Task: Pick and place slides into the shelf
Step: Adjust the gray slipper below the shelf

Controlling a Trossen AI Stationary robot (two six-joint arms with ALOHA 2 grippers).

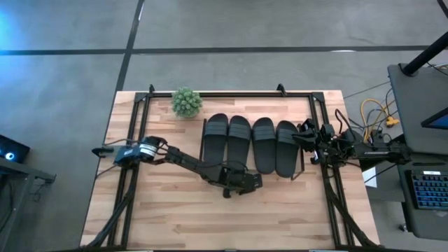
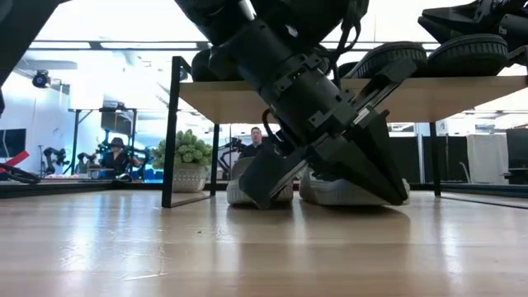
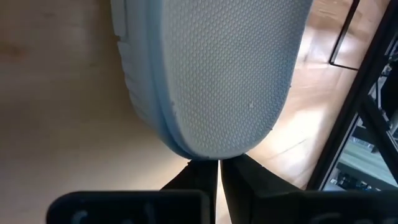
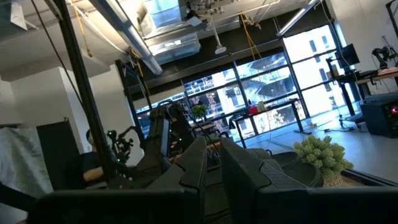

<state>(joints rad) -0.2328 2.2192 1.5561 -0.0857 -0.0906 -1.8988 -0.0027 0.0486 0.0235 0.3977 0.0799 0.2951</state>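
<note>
Four black slides point(image 1: 252, 143) lie side by side on the shelf's pale top board point(image 2: 462, 99). Two pale slides point(image 2: 257, 195) point(image 2: 356, 195) lie on the table under that board. My left gripper point(image 1: 245, 183) is low at the shelf's near side, shut, with its tips at the rounded end of a pale slide point(image 3: 217, 74) whose dotted face fills the left wrist view. My right gripper point(image 1: 306, 138) hovers at the shelf's right end, beside the rightmost black slide. It is shut point(image 4: 214, 158) and holds nothing. My left gripper meets the pale slide at the middle of its rounded end point(image 3: 208, 155) with the tips of its shut fingers point(image 3: 196, 171). The fingers slant down from the table's near side, along the slide's length. The slide lies flat on the table.
A small potted plant point(image 1: 186, 102) stands at the shelf's far left corner. A big black rail frame point(image 1: 318, 112) runs around the table. Bare wood lies on the near half of the table point(image 1: 231, 224). People sit in the room behind point(image 2: 257, 140).
</note>
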